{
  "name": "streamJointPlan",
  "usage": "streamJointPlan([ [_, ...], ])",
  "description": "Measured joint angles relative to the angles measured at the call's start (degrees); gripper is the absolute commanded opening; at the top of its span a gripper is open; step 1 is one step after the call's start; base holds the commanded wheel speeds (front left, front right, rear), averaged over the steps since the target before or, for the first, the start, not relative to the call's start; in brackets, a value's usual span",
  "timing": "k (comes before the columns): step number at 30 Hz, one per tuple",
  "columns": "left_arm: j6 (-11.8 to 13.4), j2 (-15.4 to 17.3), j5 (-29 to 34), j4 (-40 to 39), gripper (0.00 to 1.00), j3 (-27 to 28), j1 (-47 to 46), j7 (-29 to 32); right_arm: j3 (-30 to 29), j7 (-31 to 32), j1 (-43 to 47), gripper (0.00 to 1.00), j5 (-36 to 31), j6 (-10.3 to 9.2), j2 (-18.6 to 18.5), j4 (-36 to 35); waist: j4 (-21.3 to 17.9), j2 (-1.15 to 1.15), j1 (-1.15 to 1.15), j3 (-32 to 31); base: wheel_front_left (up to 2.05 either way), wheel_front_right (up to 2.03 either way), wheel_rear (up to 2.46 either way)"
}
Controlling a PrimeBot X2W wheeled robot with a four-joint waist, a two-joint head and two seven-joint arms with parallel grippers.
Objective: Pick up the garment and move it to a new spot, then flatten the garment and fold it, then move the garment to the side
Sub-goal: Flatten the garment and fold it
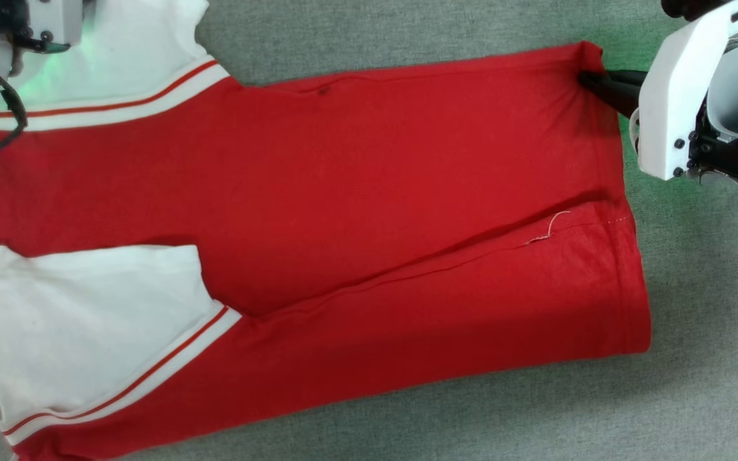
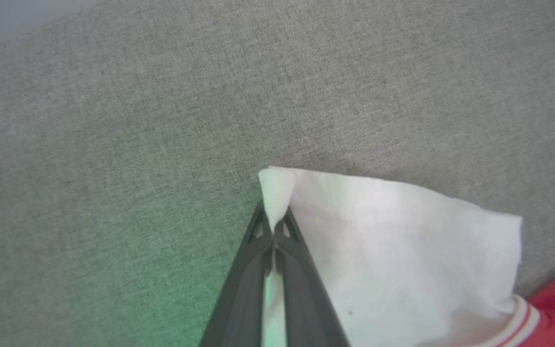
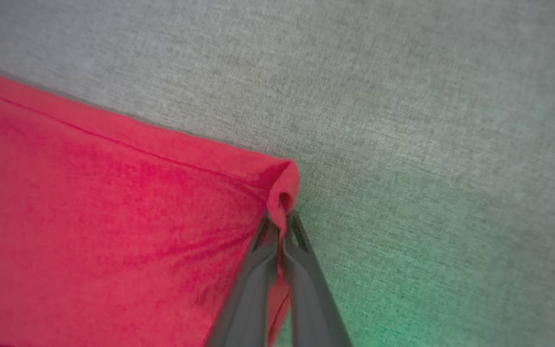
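- A grey woven fabric surface (image 1: 407, 25) lies under everything in the head view.
- The red short-sleeved jersey garment (image 1: 343, 192) lies spread flat on it. Its sleeves are toward the robot's left and its hem toward the right.
- A long fold edge (image 1: 407, 272) runs across the garment's near half, from beside the near sleeve up to the hem.
- The near white sleeve (image 1: 87, 320) lies flat on the red body. The far white sleeve (image 1: 119, 57) reaches out onto the grey surface.
- White-and-red striped trim (image 1: 106, 105) borders each sleeve where it meets the red cloth.
- The right gripper (image 3: 281, 226) is clamped on the far hem corner, which is bunched into a small roll between its dark fingers.
- The left gripper (image 2: 273, 226) is pinched tight on the outer corner of the far white sleeve, and a peak of white cloth sticks out past its tips.
- A loose white thread (image 1: 551, 227) curls near the hem along the fold edge.
- A small dark spot (image 1: 324, 91) sits near the garment's far edge.
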Motion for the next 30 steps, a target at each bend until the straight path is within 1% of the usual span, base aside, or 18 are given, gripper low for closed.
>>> streamJointPlan([
  [5,-0.5,-1.0,-0.2,1.4,0.00,0.3,-0.1,-1.7,0.1,1.1,-0.8,0.00,0.1,0.01,-0.3,0.8,0.6,0.00,0.00,-0.5,0.00,0.00,0.00],
  [12,-2.0,-1.9,-1.3,2.3,0.00,1.5,-0.1,-4.8,0.8,-1.5,-0.3,0.00,-0.2,0.00,-1.7,0.7,1.8,0.00,0.00,-2.2,0.00,0.00,0.00],
  [18,-3.8,-2.0,-2.5,1.2,0.00,2.3,1.5,-7.3,2.2,-4.9,1.9,0.00,0.5,0.00,-5.7,-1.5,3.9,0.00,0.00,-5.6,0.00,0.00,0.00],
  [20,-4.1,-1.7,-3.0,0.2,0.00,2.5,2.7,-7.8,2.7,-5.8,2.8,0.00,0.8,0.00,-7.0,-2.7,4.7,0.00,0.00,-6.8,0.00,0.00,0.00],
  [21,-4.1,-1.7,-3.0,0.2,0.00,2.5,2.7,-7.8,2.7,-5.8,2.8,0.00,0.8,0.00,-7.0,-2.7,4.7,0.00,0.00,-6.8,0.00,0.00,0.00],
  [22,-4.4,-1.4,-3.3,-0.5,0.00,2.6,3.3,-8.0,2.9,-6.0,3.3,0.00,1.1,0.00,-7.7,-3.2,5.1,0.00,0.00,-7.4,0.00,0.00,0.00],
  [26,-4.4,0.6,-4.2,-4.5,0.00,2.9,6.0,-8.6,3.3,-7.1,5.2,0.00,1.9,0.00,-10.7,-5.9,6.7,0.00,0.00,-9.9,0.00,0.00,0.00],
  [28,-3.9,1.9,-4.6,-7.2,0.00,3.0,8.0,-8.6,3.4,-7.2,6.8,0.00,2.3,0.00,-12.1,-7.2,7.5,0.00,0.00,-11.2,0.00,0.00,0.00],
  [30,-2.8,3.4,-5.5,-10.4,0.00,3.2,10.4,-8.5,3.2,-7.3,8.7,0.00,2.8,0.00,-13.4,-8.5,8.3,0.00,0.00,-12.5,0.00,0.00,0.00],
])
